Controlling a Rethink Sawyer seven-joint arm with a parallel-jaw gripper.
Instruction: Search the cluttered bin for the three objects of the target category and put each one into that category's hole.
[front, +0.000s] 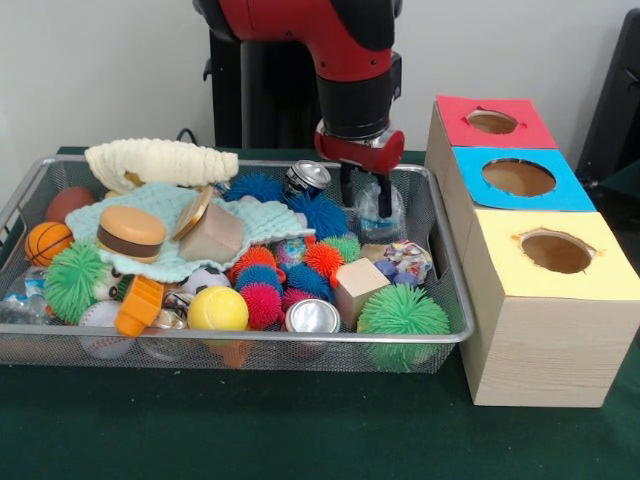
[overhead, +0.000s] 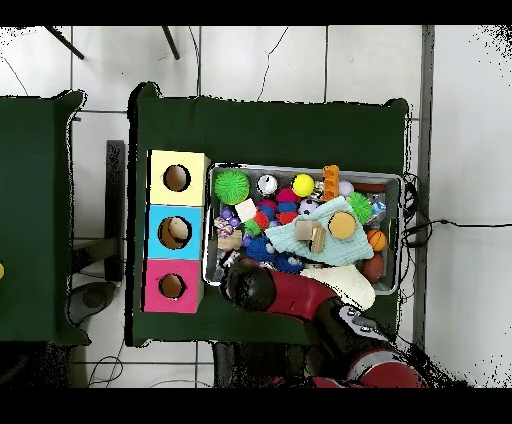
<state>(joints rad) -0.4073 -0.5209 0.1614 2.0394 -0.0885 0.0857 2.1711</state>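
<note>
The bin (front: 452, 300) is lying packed; spiky balls (front: 402, 310) and cans (front: 312, 316) are crowding every gap. At nine o'clock, the box holes (front: 555, 251) are sitting unobstructed from above.

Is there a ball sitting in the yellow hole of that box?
No. In the front view the yellow hole shows only an empty dark opening, and the balls all lie in the wire bin.

I can't read any words, numbers or signs on the toys, the cans or the boxes.
</note>
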